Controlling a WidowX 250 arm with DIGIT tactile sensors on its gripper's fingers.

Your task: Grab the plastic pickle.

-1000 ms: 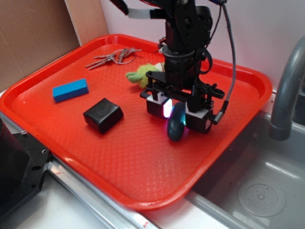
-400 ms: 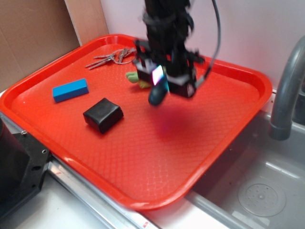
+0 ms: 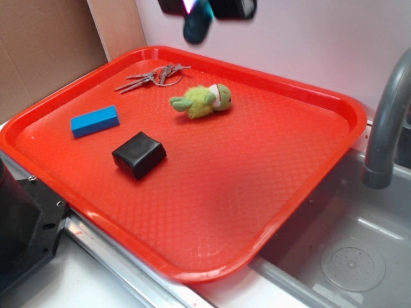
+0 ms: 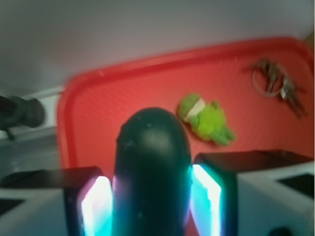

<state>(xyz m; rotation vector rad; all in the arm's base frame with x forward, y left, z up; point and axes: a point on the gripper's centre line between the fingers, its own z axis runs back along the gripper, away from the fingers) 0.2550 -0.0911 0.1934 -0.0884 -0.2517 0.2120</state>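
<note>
While the gripper (image 4: 152, 196) grasps the plastic pickle (image 4: 151, 172) between clenched pads, high above the red tray (image 3: 308, 167) at twelve o'clock, the grab looks complete; next calls only for holding firm.

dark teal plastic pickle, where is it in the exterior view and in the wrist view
Exterior view: the smooth dark teal plastic pickle hangs at the top edge, above the red plastic tray, clamped in the gripper.
Wrist view: the pickle fills the lower centre, pinched between the two lit finger pads.
Shared landmark: the fuzzy yellow-green plush toy lying on the tray.
</note>
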